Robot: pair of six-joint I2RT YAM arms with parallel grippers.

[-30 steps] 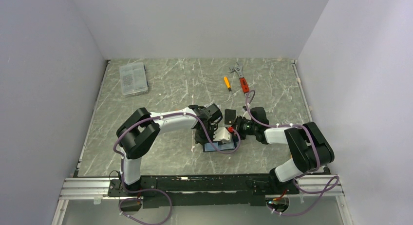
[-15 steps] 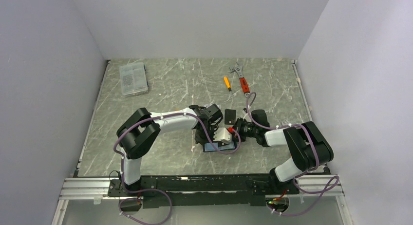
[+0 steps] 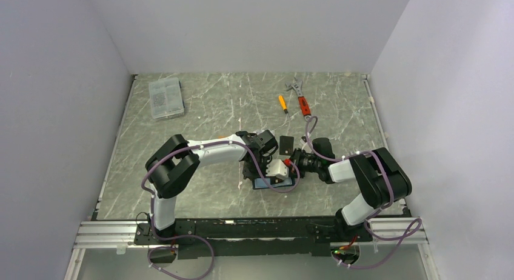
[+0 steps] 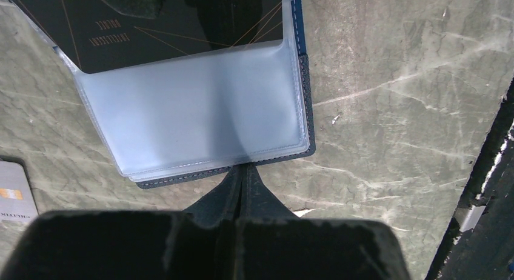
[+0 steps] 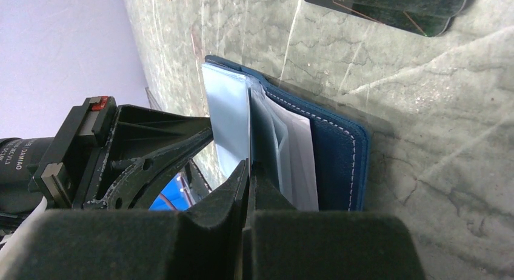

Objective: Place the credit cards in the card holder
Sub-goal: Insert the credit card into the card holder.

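Navy-blue leather-like card holder (image 5: 333,159) lies open on marble worktop (image 3: 212,110); left tool (image 4: 242,171) clamps its left edge, right tool (image 5: 248,168) pinches a clear sleeve, flat black credit cards (image 5: 388,7) just beyond, right-arm side.

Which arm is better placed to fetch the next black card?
Right, probably: the black cards lie just beyond the right gripper, though it pinches a card holder sleeve; the left gripper grips the holder's edge.
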